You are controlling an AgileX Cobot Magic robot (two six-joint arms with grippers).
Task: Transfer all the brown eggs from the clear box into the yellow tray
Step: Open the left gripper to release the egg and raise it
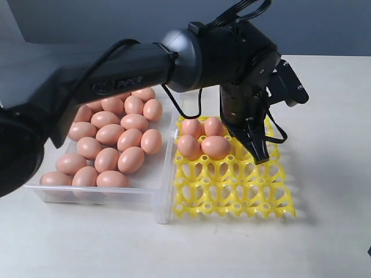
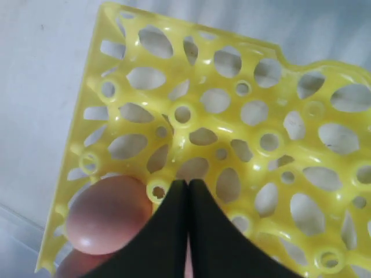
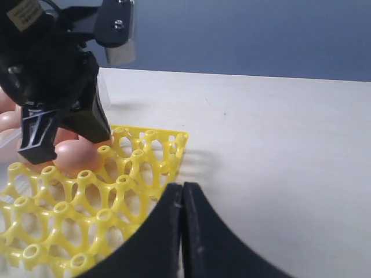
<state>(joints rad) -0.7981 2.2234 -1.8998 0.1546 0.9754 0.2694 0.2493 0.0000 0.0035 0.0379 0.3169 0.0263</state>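
**Exterior view:** The bright yellow openwork plastic egg tray (image 1: 232, 197) sits on the pale matte desk (image 1: 324, 116). The large clear box (image 1: 165, 200) of transparent plastic stands just beside the yellow tray's left edge. 4 smooth orange-brown eggs (image 1: 215, 147) fill the tray's corner cups nearest the box. More than 15 brown eggs (image 1: 109, 134) lie on their sides in the clear box, most with their long axes slanting away from the tray. The black left arm reaches across, and the left fingers (image 1: 259, 156) hang over the tray's right part, pressed together with nothing between them. The boxed eggs lie back across the tray from these fingers. I judge this arm much the nearer for the next pick.

**Left wrist view:** The left fingers (image 2: 168, 231) meet in a closed wedge above empty cups of the tray (image 2: 232, 116). 1 seated egg (image 2: 107, 214) is just beside them.

**Right wrist view:** The right fingers (image 3: 162, 231) are also shut on nothing. They hover off the tray's (image 3: 69, 208) side away from the box, above bare desk (image 3: 278, 145). A grey-blue wall (image 3: 261, 35) closes the room behind.
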